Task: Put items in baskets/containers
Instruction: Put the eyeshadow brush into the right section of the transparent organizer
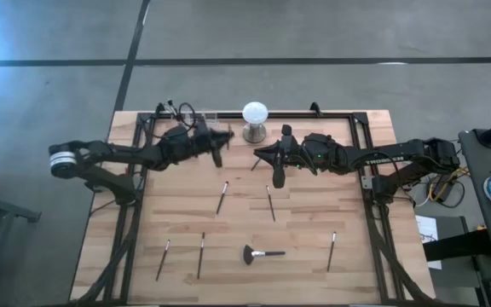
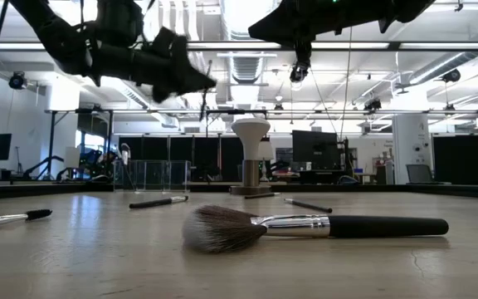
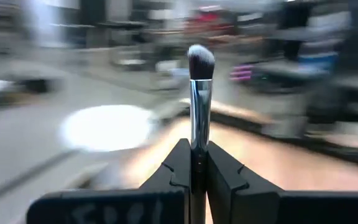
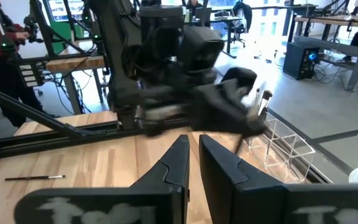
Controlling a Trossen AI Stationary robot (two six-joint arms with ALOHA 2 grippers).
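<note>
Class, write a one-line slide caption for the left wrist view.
Left gripper clamps a slim makeup brush, bristles pointing away.

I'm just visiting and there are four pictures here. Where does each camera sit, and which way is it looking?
High view: overhead, looking straight down on the table, both arms, white globe.
Low view: at tabletop height, looking level across the fan brush; arms overhead.
Left wrist view: on the left arm, looking past the left gripper shut on a slim brush.
Right wrist view: on the right arm, facing the left arm and clear cups.
High and low share the globe.
</note>
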